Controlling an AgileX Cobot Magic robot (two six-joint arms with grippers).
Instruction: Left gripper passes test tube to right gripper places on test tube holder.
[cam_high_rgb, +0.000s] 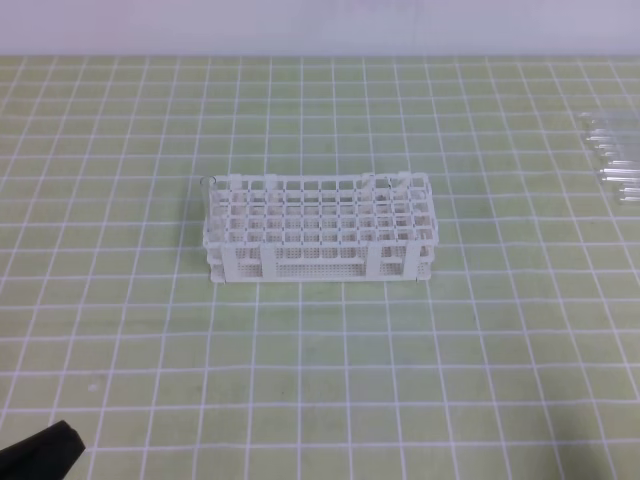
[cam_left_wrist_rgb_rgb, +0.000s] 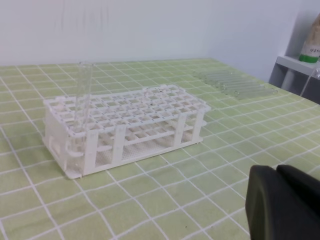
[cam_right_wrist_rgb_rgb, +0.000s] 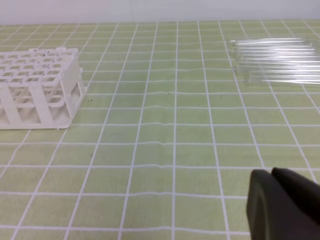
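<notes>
White plastic, one rack (cam_high_rgb: 318, 232): it stands near the middle of the bench (cam_high_rgb: 450, 370), long side facing the front, with open green-gridded surface on all four sides. One clear tube (cam_left_wrist_rgb_rgb: 84, 97) stands upright in a hole at the rack's near-left corner; in the left wrist view its open rim rises well above the top grid. In the high view only a faint rim shows by the far-left corner.

A bunch of spare tubes (cam_right_wrist_rgb_rgb: 277, 60) lies flat, side by side, at the bench's far right edge, well apart from the rack. They overlap and blur; an exact count cannot be made, though there are several. In the high view the bunch is cut by the frame edge.

Two hands are present. The left hand (cam_left_wrist_rgb_rgb: 280, 205) hangs low at the near left, clear of the rack, its black fingers pressed together and holding nothing. The right hand (cam_right_wrist_rgb_rgb: 282, 205) hangs at the near right, also pressed together and empty, with a wide stretch of bare bench between it and both the rack and the spare tubes.

A pale wall (cam_left_wrist_rgb_rgb: 150, 30) bounds the bench at the rear.
</notes>
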